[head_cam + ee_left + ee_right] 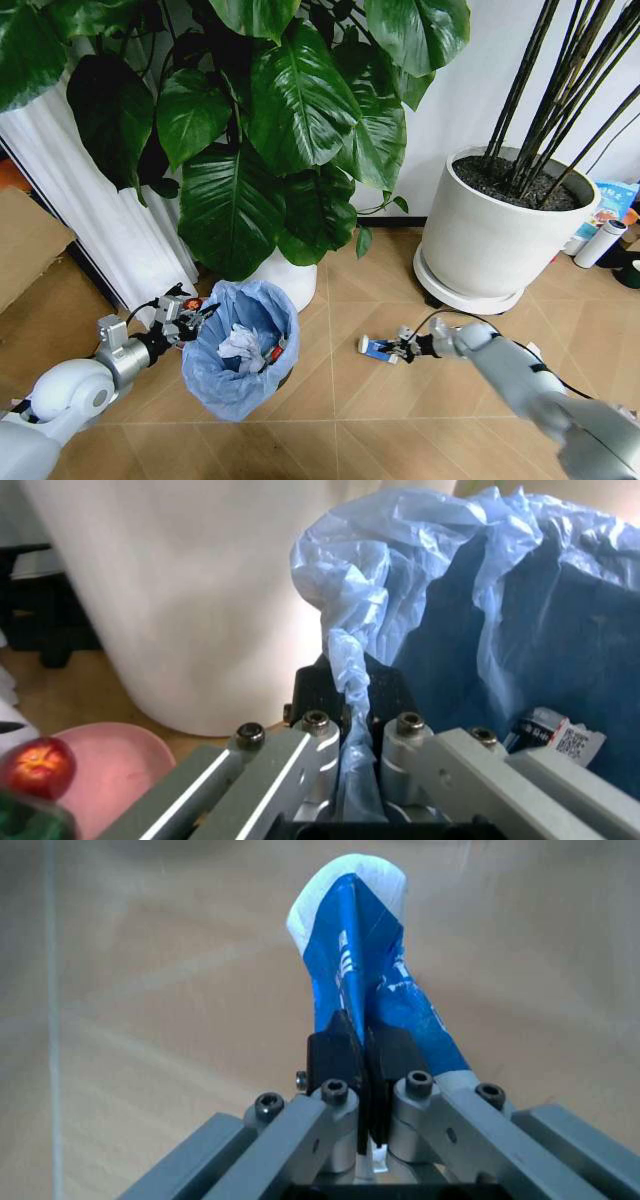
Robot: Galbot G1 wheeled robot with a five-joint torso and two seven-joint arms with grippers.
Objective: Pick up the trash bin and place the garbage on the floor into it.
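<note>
**Q:** Blue-and-white carton [365, 967] is pinched in your right gripper [403, 347], yeah? Is that grip any good?

**A:** Jaws are closed tight on one end of it, and the rest sticks out past the fingertips [338, 1050]. In the head view it sits low over the floor [420, 420], a bit apart from the trash bin [240, 350]. A thin pinch like that on a squashed carton could let it twist or slide out if you swing across fast.

**Q:** And the bin?

**A:** Your left gripper [352, 727] is clamped on a bunched fold of the light-blue bag [420, 570] at the bin's rim, near the big white plant pot [285, 275]. Can't tell if it has any hard rim or just plastic. If it's only bag, the liner could stretch or peel off and the bin drops or tips. There's already paper wads [238, 345] and a red can [274, 352] inside, so a tilt spills them back out.
</note>
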